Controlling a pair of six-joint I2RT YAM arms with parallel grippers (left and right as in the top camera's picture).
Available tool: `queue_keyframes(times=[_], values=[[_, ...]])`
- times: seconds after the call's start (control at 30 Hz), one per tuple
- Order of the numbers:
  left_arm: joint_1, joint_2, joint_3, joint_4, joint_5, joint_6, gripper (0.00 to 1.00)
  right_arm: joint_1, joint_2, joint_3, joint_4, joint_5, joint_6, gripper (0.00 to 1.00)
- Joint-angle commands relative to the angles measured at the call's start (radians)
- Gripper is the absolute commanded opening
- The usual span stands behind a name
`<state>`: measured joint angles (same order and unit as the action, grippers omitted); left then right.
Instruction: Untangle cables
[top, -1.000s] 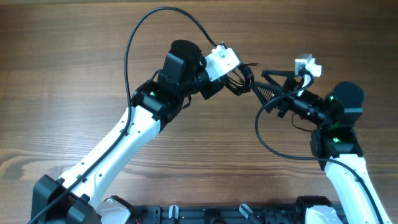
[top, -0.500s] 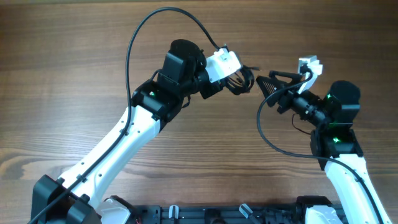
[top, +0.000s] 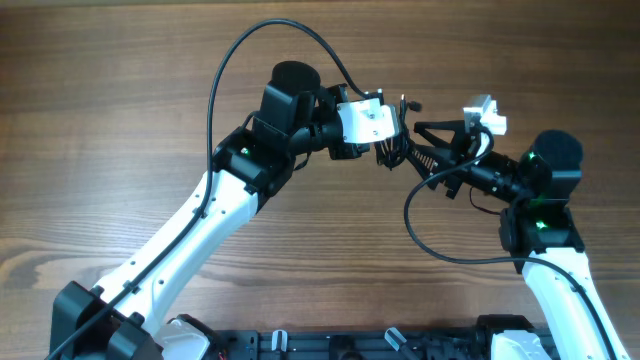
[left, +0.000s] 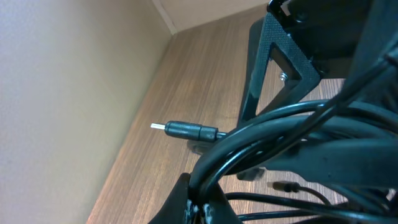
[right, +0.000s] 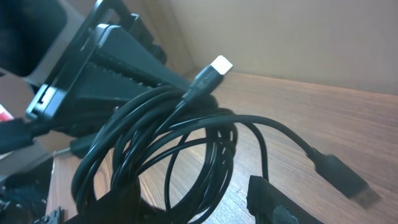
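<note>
Black thin cords with small metallic plug ends, the cables (top: 396, 150), sat bunched in one coil above the brown wood-grain table (top: 120, 100), right between the two arms near top centre of the overhead view. Left gripper (top: 388, 152) was clamped tight on the cables; in the left wrist view the loops (left: 280, 124) ran out from its fingertips at the bottom edge. One black plug with a bare metal tip (left: 186, 130) pointed left over the wood. Right gripper (top: 421, 155) faced the left one, just beside it, jaws apart, not pinching anything. In the right wrist view the coil (right: 186, 143) lay across its gap. One plug end (right: 211, 71) stuck up from the coil and another (right: 339, 174) hung out to the lower right over the table.
</note>
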<state>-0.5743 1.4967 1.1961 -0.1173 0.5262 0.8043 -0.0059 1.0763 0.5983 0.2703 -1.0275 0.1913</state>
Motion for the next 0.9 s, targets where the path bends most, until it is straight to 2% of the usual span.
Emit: queue_keyframes(times=[0.0,0.07,0.13,0.23,0.43,0.47,0.5,0.57,0.67,0.73,0.8,0.87], values=[[0.0,-0.014,0.006,0.013,0.008,0.012,0.04,0.002,0.0,0.016,0.011,-0.091,-0.035,0.58],[0.0,-0.014,0.006,0.013,0.01,0.011,0.04,0.002,0.0,0.016,0.055,-0.138,-0.027,0.58],[0.0,-0.014,0.006,0.013,0.029,0.011,0.04,0.002,0.0,0.016,0.103,-0.132,0.054,0.59],[0.0,-0.014,0.006,0.015,0.188,0.012,0.04,0.002,0.0,0.016,0.152,-0.103,0.147,0.59],[0.0,-0.014,0.006,0.044,0.218,0.012,0.04,0.002,0.001,0.016,0.148,-0.072,0.16,0.58],[0.001,-0.014,0.006,0.048,0.219,0.012,0.04,0.002,0.001,0.016,0.147,-0.073,0.16,0.56],[0.001,-0.014,0.006,0.056,0.232,0.012,0.04,0.002,0.001,0.016,0.141,-0.072,0.158,0.43],[0.001,-0.014,0.006,0.08,0.321,0.012,0.04,0.002,0.001,0.016,0.119,-0.055,0.145,0.35],[0.015,-0.014,0.006,0.124,0.419,0.012,0.04,0.002,0.001,0.016,0.04,0.069,0.15,0.31],[0.028,-0.014,0.006,0.128,0.427,0.011,0.04,0.002,0.001,0.016,-0.031,0.204,0.156,0.3],[0.037,-0.014,0.006,0.121,0.427,0.01,0.04,0.002,0.001,0.016,-0.073,0.327,0.233,0.26],[0.043,-0.014,0.006,0.119,0.427,0.0,0.04,0.002,0.001,0.016,-0.081,0.358,0.257,0.26]])
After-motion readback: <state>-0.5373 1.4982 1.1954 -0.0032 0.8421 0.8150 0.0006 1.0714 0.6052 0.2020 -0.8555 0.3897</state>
